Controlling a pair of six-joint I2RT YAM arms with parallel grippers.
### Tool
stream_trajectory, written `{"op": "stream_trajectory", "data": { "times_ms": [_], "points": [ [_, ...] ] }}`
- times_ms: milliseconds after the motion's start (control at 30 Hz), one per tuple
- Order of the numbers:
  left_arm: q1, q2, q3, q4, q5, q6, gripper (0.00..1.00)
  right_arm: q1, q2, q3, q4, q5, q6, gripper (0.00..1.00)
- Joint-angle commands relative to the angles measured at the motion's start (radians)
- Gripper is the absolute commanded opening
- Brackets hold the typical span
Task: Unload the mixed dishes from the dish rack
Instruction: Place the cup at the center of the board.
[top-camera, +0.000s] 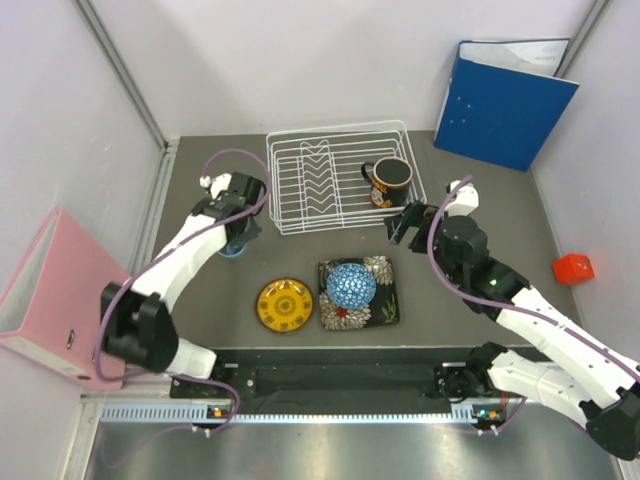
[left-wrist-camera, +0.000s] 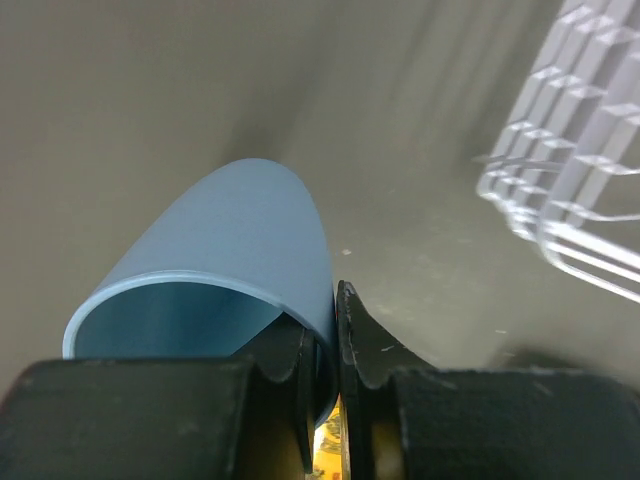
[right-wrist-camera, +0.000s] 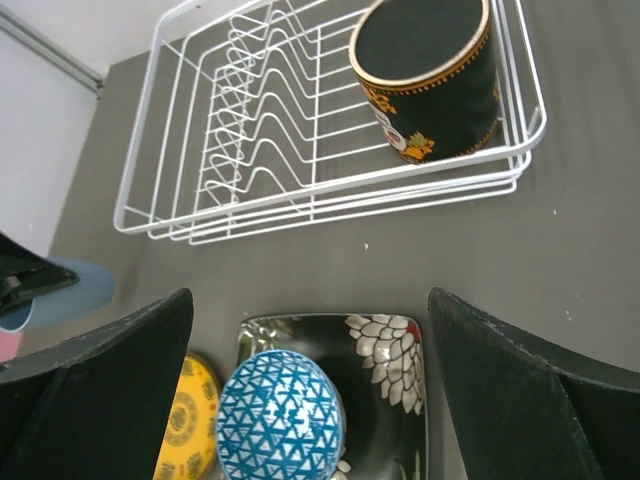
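Left hand (left-wrist-camera: 325, 335): we pinch the small light blue cup (left-wrist-camera: 230, 240) by its rim.
Right hand (top-camera: 404, 224): wide, ready for the dark patterned mug (top-camera: 391, 181) at twelve o'clock.

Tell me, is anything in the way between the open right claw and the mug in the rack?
Only the raised front rim of the dish rack. The dark patterned mug sits inside, behind it; the right claw is open on the near side.
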Motion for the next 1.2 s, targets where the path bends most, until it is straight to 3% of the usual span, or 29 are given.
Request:
{"op": "stream_trajectory", "data": {
  "times_ms": [0, 233, 533, 867, 967, 1000, 1067, 1167],
  "points": [
    [0.011, 0.144, 0.082, -0.076, 0.034, -0.025, 0.0, 0.016, -0.018, -0.023, -0.011, 0.022, -0.016, 0.99],
    [0.025, 0.296, 0.152, -0.056, 0.162, -0.028, 0.0, 0.016, -0.039, -0.052, -0.017, 0.011, -0.01, 1.0],
    [0.048, 0.351, 0.228, -0.104, 0.217, -0.014, 0.02, 0.016, 0.007, -0.041, -0.009, 0.004, -0.01, 0.99],
    [0.06, 0.273, 0.267, -0.153, 0.166, 0.064, 0.46, 0.017, 0.065, -0.003, 0.002, -0.029, -0.022, 1.0],
    [0.068, 0.244, 0.31, -0.189, 0.145, 0.081, 0.69, 0.017, 0.071, 0.005, 0.0, -0.022, -0.023, 1.0],
    [0.068, 0.226, 0.321, -0.206, 0.125, 0.086, 0.85, 0.019, 0.073, 0.011, -0.001, -0.015, -0.027, 1.0],
    [0.068, 0.202, 0.355, -0.219, 0.101, 0.09, 0.99, 0.017, 0.076, 0.021, -0.014, 0.005, -0.028, 1.0],
    [0.068, 0.14, 0.388, -0.226, 0.053, 0.092, 0.99, 0.017, 0.088, 0.048, -0.047, 0.05, -0.017, 1.0]
  ]
}}
